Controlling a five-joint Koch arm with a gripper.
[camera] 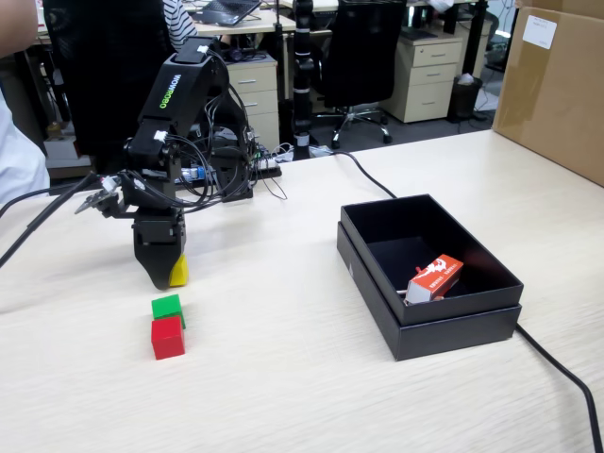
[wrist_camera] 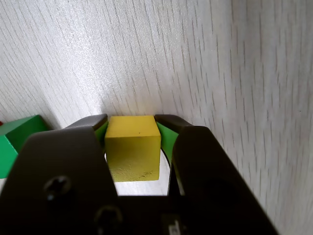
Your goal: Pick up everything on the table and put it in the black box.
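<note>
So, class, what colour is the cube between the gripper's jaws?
Yellow cube, clearest in the wrist view, in the gripper.

Three small cubes, one of each colour: one yellow cube [wrist_camera: 133, 147] between the tips of the one pincer [wrist_camera: 132, 128], one green cube [camera: 167, 308] just in front of the pincer on the bench [camera: 302, 396], and one red cube [camera: 167, 338] touching the green one on its near side. One black box [camera: 429, 326] stands well off to the pincer's side in the fixed view, with one printed carton [camera: 435, 279] inside. One big brown carton [camera: 557, 90] stands beyond.
</note>
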